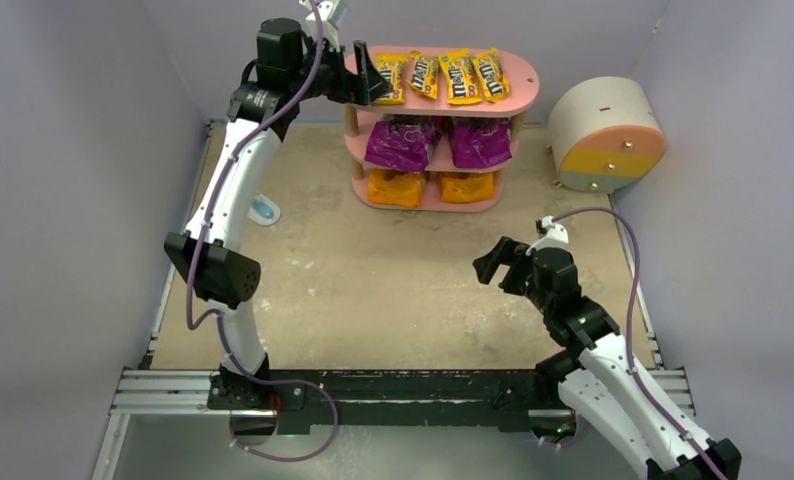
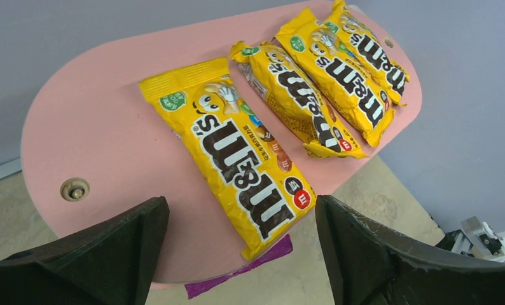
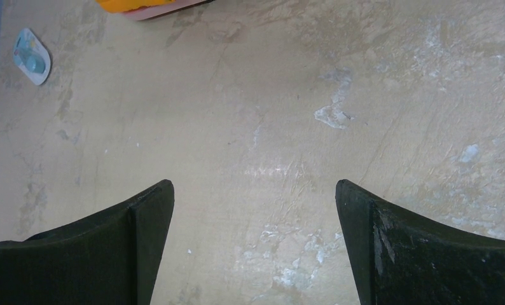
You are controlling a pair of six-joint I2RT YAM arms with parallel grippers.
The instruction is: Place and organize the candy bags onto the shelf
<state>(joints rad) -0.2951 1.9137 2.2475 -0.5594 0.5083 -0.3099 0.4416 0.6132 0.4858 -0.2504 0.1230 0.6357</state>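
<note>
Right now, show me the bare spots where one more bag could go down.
The top board is bare at its left end, between the rounded edge and the nearest yellow packet. Its right half is crowded with three more packets. The table has a wide bare stretch between the shelf and the right end effector.

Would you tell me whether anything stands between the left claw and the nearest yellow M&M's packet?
Nothing visible does: the open left claw hangs right over that packet, which lies flat on the shelf's top board.
</note>
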